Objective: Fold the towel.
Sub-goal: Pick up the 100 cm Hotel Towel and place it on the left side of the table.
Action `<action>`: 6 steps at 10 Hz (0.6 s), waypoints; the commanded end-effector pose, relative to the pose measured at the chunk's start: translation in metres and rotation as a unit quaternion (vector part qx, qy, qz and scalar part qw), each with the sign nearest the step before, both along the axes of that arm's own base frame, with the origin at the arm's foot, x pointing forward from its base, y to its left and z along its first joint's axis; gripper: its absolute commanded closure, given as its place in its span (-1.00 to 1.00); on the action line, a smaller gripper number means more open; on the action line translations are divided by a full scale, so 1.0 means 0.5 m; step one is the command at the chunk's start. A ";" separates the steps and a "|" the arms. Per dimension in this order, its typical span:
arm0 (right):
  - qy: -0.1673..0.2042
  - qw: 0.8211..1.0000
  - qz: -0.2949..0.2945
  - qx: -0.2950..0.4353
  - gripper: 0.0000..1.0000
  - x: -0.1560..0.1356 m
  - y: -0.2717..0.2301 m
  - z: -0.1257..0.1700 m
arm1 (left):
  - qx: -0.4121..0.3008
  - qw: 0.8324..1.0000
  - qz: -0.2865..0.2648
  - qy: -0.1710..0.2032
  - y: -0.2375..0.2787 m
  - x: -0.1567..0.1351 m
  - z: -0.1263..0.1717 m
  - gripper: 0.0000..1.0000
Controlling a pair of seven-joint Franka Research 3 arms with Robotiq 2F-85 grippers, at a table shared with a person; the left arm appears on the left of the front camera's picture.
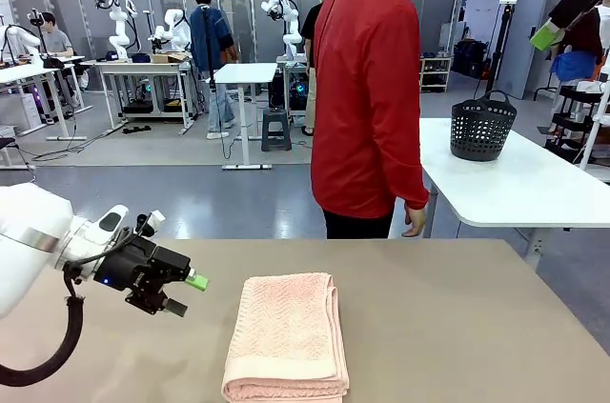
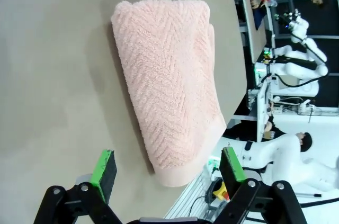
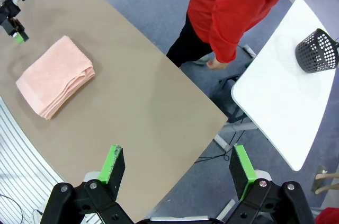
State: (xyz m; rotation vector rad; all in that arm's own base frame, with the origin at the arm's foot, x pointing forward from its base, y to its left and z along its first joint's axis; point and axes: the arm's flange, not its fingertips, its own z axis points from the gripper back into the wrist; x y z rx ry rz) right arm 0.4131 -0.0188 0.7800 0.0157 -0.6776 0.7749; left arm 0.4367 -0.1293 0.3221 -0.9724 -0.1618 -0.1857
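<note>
Robotics lab; robot arms (image 1: 119,17) on workbenches (image 1: 143,68).

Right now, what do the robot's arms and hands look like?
The left arm is glossy white with a silver ring and a thick black cable looping beneath it. Its left hand is black with a small blue light and green-padded fingers. The right hand is likewise black, with bright green pads on two bolted fingers.
</note>
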 end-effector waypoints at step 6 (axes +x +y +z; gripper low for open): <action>0.002 1.000 0.001 -0.004 -1.00 -0.001 -0.002 0.001 | -0.076 0.996 0.055 0.014 -0.100 0.005 -0.130 -0.99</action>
